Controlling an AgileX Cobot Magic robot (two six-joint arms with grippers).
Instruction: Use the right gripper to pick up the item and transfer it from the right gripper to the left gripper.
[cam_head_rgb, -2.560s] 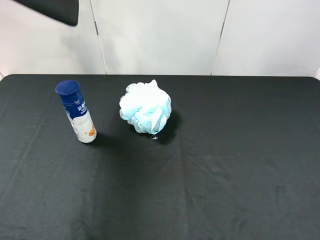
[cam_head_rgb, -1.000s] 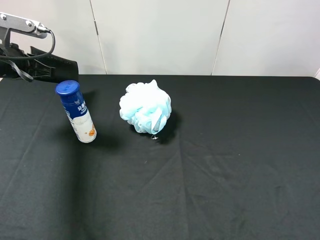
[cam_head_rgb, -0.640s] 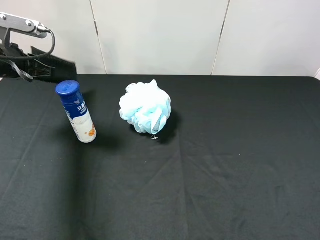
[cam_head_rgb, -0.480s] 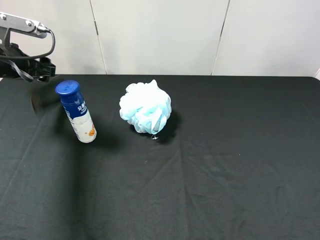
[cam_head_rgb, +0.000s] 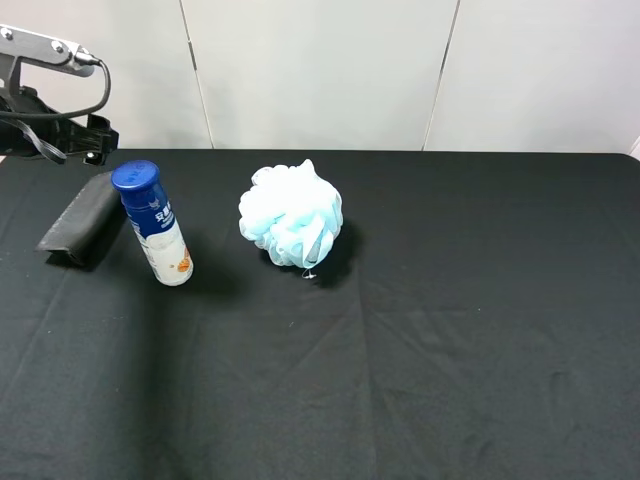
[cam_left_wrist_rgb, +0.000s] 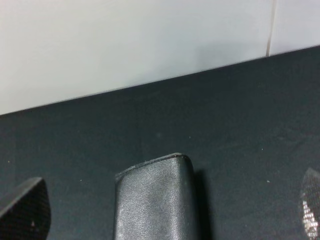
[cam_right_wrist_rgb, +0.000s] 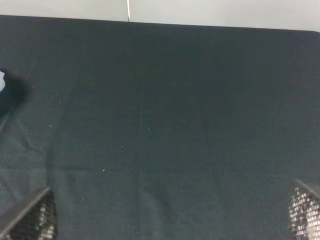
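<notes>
Lay flat near the tabletop's (cam_head_rgb: 420, 380) far left corner: case (cam_head_rgb: 80, 216), just beside the bottle (cam_head_rgb: 153, 222). Hovered above it, fingers spread and empty: left gripper (cam_head_rgb: 92, 137). Right gripper (cam_right_wrist_rgb: 170, 217) spread too, over bare cloth. Placement probably finished; next, only withdrawal.

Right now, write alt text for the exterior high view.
A black leather-like case lies on the black table beside a blue-capped white bottle, below the open left gripper. A pale blue bath puff sits mid-table.
</notes>
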